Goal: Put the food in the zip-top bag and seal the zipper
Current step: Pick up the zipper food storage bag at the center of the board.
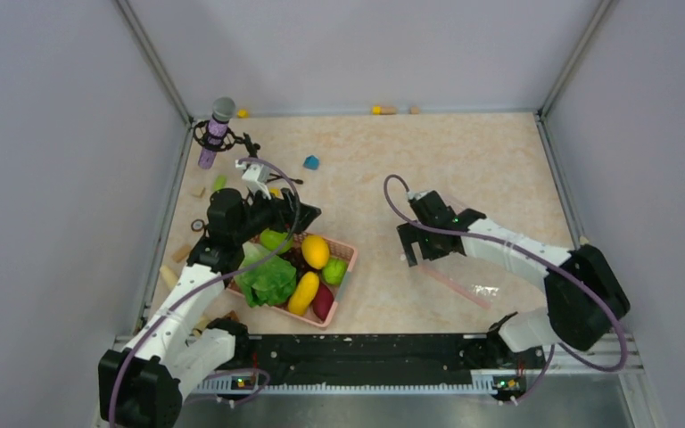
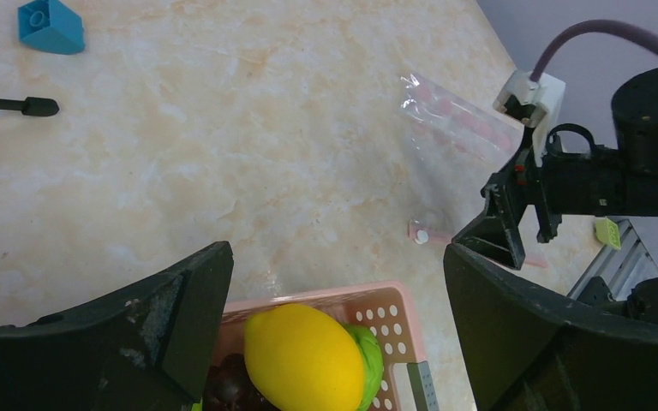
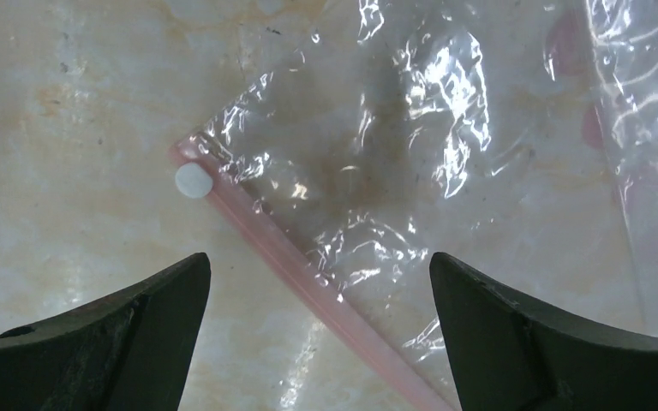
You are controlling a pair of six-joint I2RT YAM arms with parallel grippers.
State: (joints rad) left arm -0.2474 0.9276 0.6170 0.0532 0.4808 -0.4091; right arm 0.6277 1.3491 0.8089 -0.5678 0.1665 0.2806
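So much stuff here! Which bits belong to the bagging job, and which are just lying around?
Part of the job: clear crinkly zip-top bag; its pink-red zipper strip; yellow toy lemon; green leafy toy lettuce; yellow toy banana; reddish toy sweet potato.

Just lying about: blue plastic block; purple microphone with grey head; small yellow piece by the far wall.

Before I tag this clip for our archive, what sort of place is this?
Probably a robot test cell: plain grey walls enclose a marble-patterned table, toy produce sits in a pink basket, and a microphone stands in the far-left corner.
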